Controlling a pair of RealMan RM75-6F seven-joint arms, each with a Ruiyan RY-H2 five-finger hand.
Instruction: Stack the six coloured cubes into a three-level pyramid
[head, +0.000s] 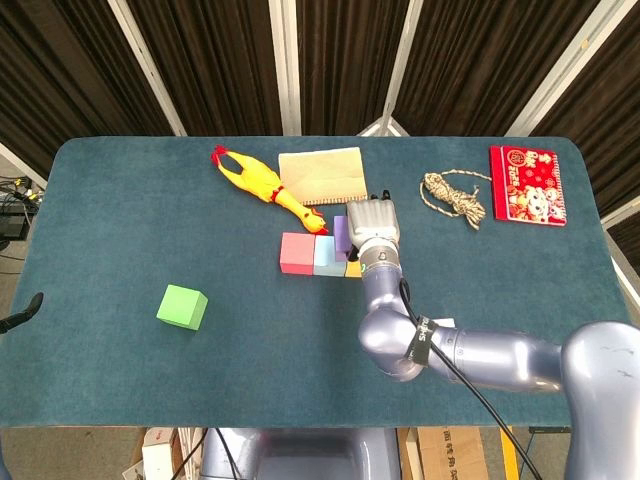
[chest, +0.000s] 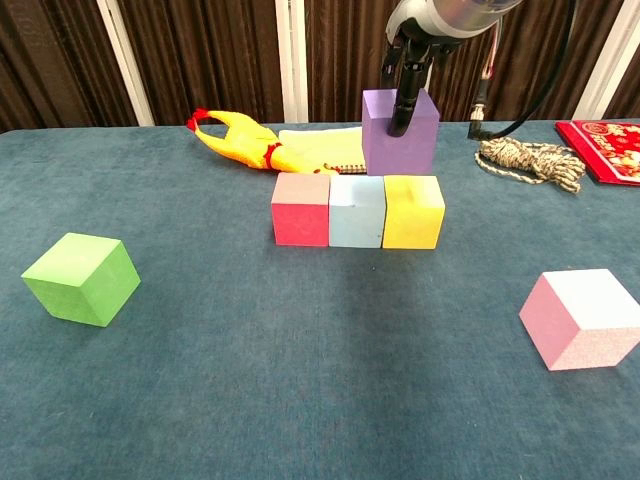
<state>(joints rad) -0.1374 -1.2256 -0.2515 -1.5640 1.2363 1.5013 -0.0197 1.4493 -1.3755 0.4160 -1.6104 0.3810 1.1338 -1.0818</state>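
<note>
Rubber chicken (head: 262, 186), notebook (head: 320, 175), rope coil (head: 453, 196) and red packet (head: 528, 184) lie along the table's (head: 120, 230) far side.

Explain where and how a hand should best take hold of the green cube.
Probably from above, pinching two opposite upright faces of the green cube. It sits alone and flat on the table, turned corner-on to the chest view, so the hand should turn to meet flat faces, not edges.
</note>
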